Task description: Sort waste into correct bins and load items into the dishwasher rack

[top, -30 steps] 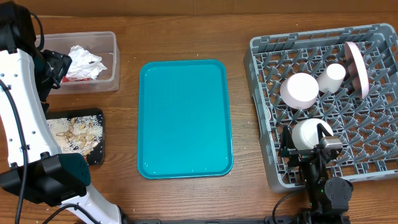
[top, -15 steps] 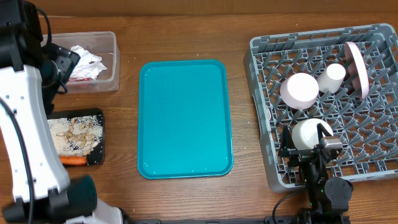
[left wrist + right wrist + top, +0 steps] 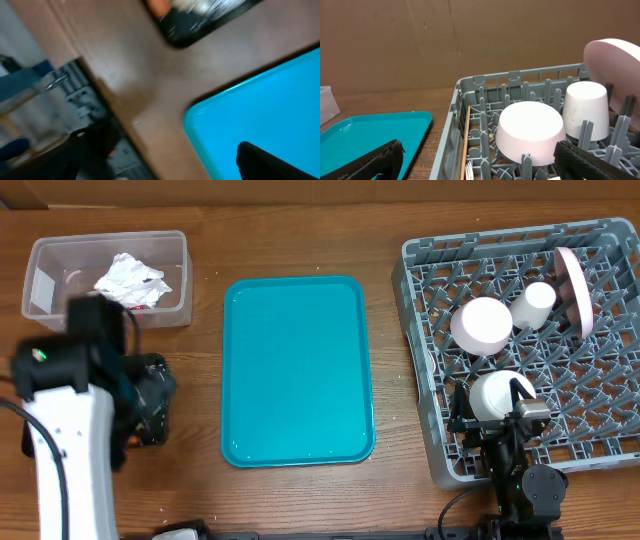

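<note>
The grey dishwasher rack [image 3: 430,360] at the right holds two white bowls [image 3: 483,326] [image 3: 497,395], a white cup [image 3: 533,305] and an upright white plate [image 3: 573,290]. My right gripper [image 3: 485,170] is open and empty at the rack's near edge, over a thin wooden stick [image 3: 465,145] and a white fork [image 3: 469,171]. The clear tub [image 3: 40,280] holds crumpled napkins [image 3: 125,277]. My left gripper [image 3: 175,160] is open and empty above the table, between the black tray [image 3: 200,25] with the carrot [image 3: 160,5] and the teal tray. My left arm [image 3: 70,430] hides most of the black tray.
The flat teal tray [image 3: 298,370] lies bare in the middle and also shows in the right wrist view [image 3: 370,132] and the left wrist view [image 3: 270,105]. The table's front edge is close beside the left gripper. The left wrist view is blurred.
My left arm has swung from the clear tub toward the front and now lies over the black tray. The right arm and the rack's contents have not moved.
</note>
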{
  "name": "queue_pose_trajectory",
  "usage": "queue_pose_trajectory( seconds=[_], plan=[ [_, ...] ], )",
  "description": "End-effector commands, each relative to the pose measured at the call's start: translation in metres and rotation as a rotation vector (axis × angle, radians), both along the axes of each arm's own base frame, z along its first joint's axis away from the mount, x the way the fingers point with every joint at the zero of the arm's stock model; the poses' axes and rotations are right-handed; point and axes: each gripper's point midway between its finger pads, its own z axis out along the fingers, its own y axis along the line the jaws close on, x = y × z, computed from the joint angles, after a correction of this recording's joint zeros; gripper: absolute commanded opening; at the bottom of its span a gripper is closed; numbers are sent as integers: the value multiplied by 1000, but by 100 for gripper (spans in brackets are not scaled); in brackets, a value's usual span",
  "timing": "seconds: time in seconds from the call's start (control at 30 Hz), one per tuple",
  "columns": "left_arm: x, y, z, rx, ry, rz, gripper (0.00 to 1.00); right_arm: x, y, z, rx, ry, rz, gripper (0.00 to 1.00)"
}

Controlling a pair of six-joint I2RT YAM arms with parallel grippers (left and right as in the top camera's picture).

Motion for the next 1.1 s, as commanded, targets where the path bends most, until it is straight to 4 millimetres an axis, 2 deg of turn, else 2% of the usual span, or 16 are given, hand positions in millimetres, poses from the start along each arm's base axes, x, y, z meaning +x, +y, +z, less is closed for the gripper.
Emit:
queue_pose_trajectory(
  seconds=[0.0, 0.1, 0.17, 0.27, 0.37, 0.47, 0.57, 0.87, 1.07],
  plan=[
    [-30, -9, -14, 18, 23, -41, 100, 0, -3, -1, -1, -5, -16, 100],
    [-50, -18, -28, 0, 46, -89, 100, 0, -3, -1, -1, -5, -16, 100],
    [-47, -19, -32, 6, -8, -81, 100, 0, -3, -1, -1, -5, -16, 100],
    [-10, -27, -35, 27, -243, -211, 100, 0, -3, -1, -1, -5, -16, 100],
    [52, -52, -15, 107, -641, -570, 100, 0, -3, -1, -1, -5, -16, 100],
    [75, -82, 5, 174, -920, -861, 100, 0, -3, -1, -1, -5, -16, 100],
    [77, -93, 8, 229, -1103, -967, 100, 0, -3, -1, -1, -5, -16, 100],
    [78, -75, -2, 399, -1384, -864, 100, 0, -3, -1, -1, -5, -16, 100],
    [76, -72, -8, 483, -1495, -862, 100, 0, -3, -1, -1, -5, -16, 100]
  ],
)
